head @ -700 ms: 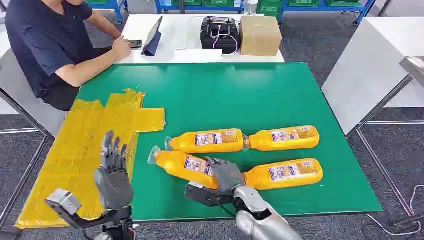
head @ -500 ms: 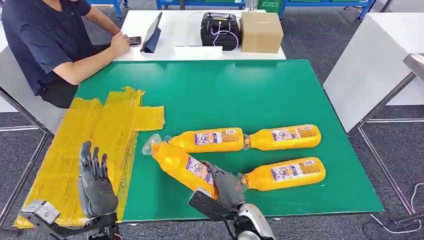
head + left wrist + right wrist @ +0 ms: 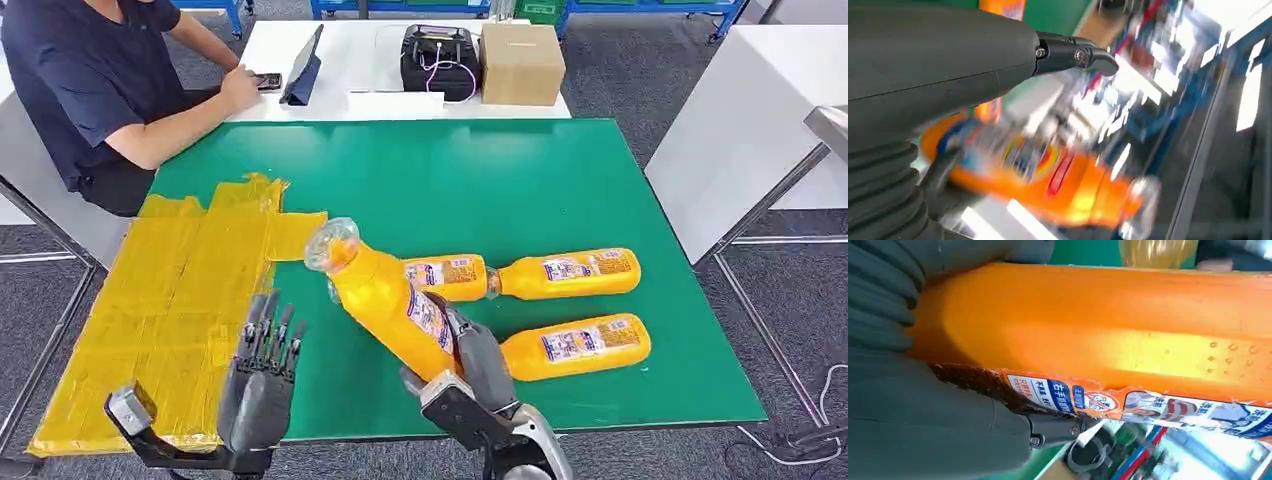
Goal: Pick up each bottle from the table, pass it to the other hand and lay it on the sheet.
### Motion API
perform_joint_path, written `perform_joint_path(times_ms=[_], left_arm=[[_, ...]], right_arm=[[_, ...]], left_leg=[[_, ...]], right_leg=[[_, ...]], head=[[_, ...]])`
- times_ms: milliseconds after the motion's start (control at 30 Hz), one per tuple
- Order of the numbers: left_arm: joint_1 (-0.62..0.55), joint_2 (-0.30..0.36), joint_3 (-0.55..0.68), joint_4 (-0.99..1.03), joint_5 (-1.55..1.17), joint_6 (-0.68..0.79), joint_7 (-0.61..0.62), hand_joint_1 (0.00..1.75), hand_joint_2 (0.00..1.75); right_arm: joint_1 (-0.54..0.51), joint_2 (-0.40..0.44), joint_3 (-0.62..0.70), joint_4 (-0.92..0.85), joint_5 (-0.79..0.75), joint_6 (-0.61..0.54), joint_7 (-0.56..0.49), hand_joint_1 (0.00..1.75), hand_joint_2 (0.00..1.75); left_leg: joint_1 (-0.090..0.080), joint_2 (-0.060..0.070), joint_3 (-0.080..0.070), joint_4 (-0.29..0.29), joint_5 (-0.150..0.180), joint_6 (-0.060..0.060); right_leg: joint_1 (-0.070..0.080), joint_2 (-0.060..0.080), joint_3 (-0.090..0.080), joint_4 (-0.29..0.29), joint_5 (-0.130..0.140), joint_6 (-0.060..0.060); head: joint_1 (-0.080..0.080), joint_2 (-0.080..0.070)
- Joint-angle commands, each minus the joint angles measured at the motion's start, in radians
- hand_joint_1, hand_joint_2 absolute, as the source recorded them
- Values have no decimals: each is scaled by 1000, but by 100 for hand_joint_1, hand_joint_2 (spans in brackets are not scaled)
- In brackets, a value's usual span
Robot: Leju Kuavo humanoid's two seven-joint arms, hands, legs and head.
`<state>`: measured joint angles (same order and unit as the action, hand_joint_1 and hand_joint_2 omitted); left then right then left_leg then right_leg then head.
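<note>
The right hand grips a tilted orange bottle above the worktop, ready for transfer to the open, empty left hand.

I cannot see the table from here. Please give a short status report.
Right hand grips one orange bottle, lifted, cap toward yellow sheet. Left hand open, empty, near sheet. Three bottles on green table. Nothing between hands.

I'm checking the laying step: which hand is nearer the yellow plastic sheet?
Left. The left hand hovers at the yellow plastic sheet's near edge; the right hand grips the tilted orange bottle over the green table.
</note>
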<state>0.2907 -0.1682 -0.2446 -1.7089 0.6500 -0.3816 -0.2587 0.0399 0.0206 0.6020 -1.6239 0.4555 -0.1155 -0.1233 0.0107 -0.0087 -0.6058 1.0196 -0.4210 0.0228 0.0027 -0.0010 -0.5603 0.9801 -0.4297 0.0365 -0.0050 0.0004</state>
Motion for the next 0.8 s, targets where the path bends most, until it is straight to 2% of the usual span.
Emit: perform_joint_path(times_ms=[33, 133, 300, 433, 500, 567, 667, 800], left_arm=[[-46, 102, -112, 168, -22, -58, -46, 0, 175], [-50, 101, -111, 170, -22, -58, -46, 0, 175], [-62, 98, -109, 175, -30, -62, -40, 0, 175], [-64, 98, -108, 177, -30, -63, -40, 0, 175], [-67, 95, -108, 183, -32, -63, -38, 0, 175], [-73, 92, -107, 182, -45, -56, -41, 0, 175], [-110, 97, -135, 209, -63, -69, -47, 0, 175], [-151, 96, -164, 258, -64, -76, -64, 0, 175]], right_arm=[[-24, -25, 78, 103, 37, 86, -54, 175, 175], [-23, -20, 81, 107, 36, 85, -53, 175, 175], [-73, -28, 161, 143, 36, 181, -60, 175, 175], [-76, -22, 166, 149, 36, 180, -61, 175, 175], [-93, -32, 194, 159, 21, 225, -63, 175, 175], [-107, -32, 223, 175, -16, 275, -70, 175, 175], [-151, -25, 272, 273, -300, 502, -80, 175, 175], [-201, -31, 337, 372, -378, 526, -105, 175, 175]], left_leg=[[0, 1, 2, -3, 0, -1], [0, 0, 1, -2, 1, -1], [0, 1, 0, -2, 1, -1], [0, 2, 0, -2, 1, -1], [-1, 1, 0, -2, 1, -1], [-1, 2, 0, -2, 1, 0], [-1, 2, 0, -2, 2, -1], [-1, 1, 1, -4, 3, -1]], right_leg=[[0, 0, 6, -2, 0, 0], [0, 0, 7, -1, 0, 0], [0, 1, 5, -1, 0, 0], [0, 1, 5, -1, 1, 0], [-1, 0, 5, -1, 0, 0], [-1, 1, 4, -1, 1, 0], [-1, 1, 4, -1, 1, 0], [-1, 0, 6, -3, 2, 0]], head=[[0, 0], [0, 0], [0, 0], [0, 0], [0, 0], [0, 0], [0, 0], [0, 0]])
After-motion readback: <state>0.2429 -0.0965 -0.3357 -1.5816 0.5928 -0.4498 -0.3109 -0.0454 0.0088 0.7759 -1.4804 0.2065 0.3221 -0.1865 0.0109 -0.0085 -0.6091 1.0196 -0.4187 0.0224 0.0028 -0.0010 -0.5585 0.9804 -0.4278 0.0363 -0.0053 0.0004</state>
